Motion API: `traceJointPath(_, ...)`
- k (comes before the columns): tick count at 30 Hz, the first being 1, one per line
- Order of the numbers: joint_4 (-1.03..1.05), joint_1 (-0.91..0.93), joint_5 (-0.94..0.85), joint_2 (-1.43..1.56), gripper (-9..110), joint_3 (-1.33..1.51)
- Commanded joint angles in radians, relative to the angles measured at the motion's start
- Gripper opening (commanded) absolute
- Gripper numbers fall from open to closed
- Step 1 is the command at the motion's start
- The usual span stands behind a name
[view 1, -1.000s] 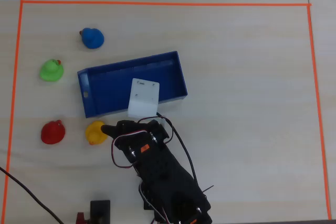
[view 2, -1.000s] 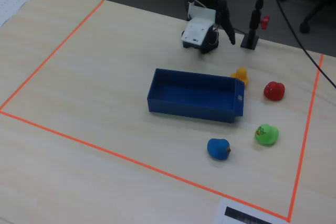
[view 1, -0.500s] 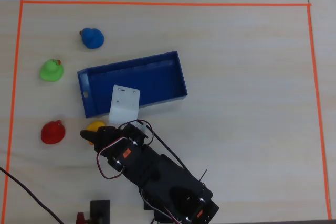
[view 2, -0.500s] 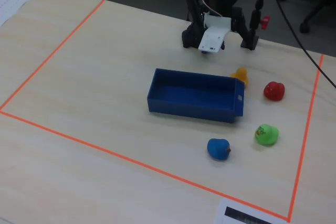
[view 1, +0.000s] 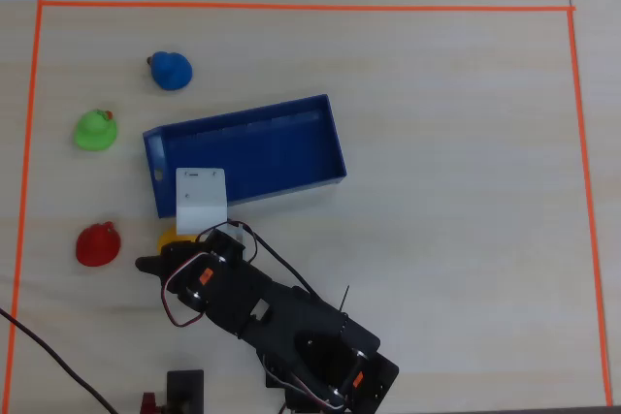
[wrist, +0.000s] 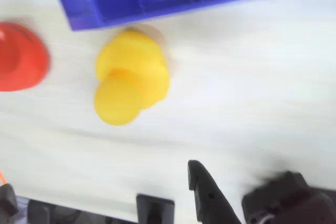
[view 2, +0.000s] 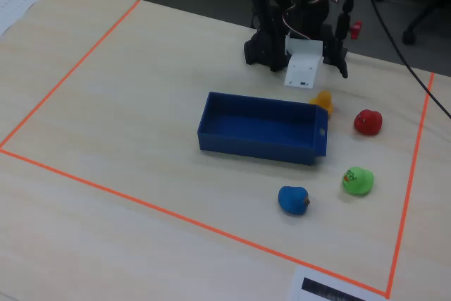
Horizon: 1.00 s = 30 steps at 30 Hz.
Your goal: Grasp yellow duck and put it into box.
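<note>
Yellow plastic, rounded and smooth: the yellow duck [wrist: 131,77] sits on the surface just beside the near corner of the box [view 1: 291,115], almost touching its outer wall in the wrist view. The gripper [wrist: 168,198] hangs above it, a little off to one side; only one dark finger is clear at the lower edge of that view, but the jaws are apart.

I think the narrow gap between duck and wall is the main risk. A finger coming down there may hit the box rim, or push the box away. The duck is round, so an off-centre squeeze could make it slip out or roll toward the red duck [wrist: 21,56] nearby.

The surface [view 2: 141,89] is pale wood grain, marked with an orange tape border [view 2: 70,54]. A green duck [view 1: 96,130] and a blue duck [view 1: 171,71] stand apart from the box. Behind the table the fixed view shows a dark floor and chair legs.
</note>
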Motion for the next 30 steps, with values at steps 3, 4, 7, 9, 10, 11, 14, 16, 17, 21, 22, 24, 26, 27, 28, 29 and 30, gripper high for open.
traceJointPath(3, -0.061, 0.002, -0.009, -0.043, 44, -0.052)
traceJointPath(4, -0.069, 0.005, -0.011, -0.051, 44, -0.055)
traceJointPath(7, -0.115, 0.009, -0.011, -0.077, 44, -0.041)
traceJointPath(9, -0.153, 0.009, -0.008, -0.098, 44, -0.028)
traceJointPath(10, -0.167, 0.009, -0.006, -0.107, 44, -0.025)
traceJointPath(11, -0.179, 0.009, -0.006, -0.112, 44, -0.021)
traceJointPath(14, -0.204, 0.017, -0.009, -0.114, 44, -0.009)
traceJointPath(16, -0.216, 0.021, -0.011, -0.112, 44, 0.002)
traceJointPath(17, -0.229, 0.026, -0.015, -0.114, 44, 0.011)
traceJointPath(21, -0.281, 0.049, -0.037, -0.115, 43, 0.077)
traceJointPath(22, -0.296, 0.051, -0.037, -0.114, 43, 0.094)
traceJointPath(24, -0.322, 0.055, -0.034, -0.114, 43, 0.120)
traceJointPath(26, -0.336, 0.058, -0.034, -0.112, 43, 0.135)
traceJointPath(27, -0.339, 0.060, -0.034, -0.110, 43, 0.141)
traceJointPath(28, -0.341, 0.060, -0.034, -0.106, 43, 0.147)
traceJointPath(29, -0.341, 0.060, -0.031, -0.100, 43, 0.150)
traceJointPath(30, -0.336, 0.055, -0.028, -0.095, 43, 0.150)
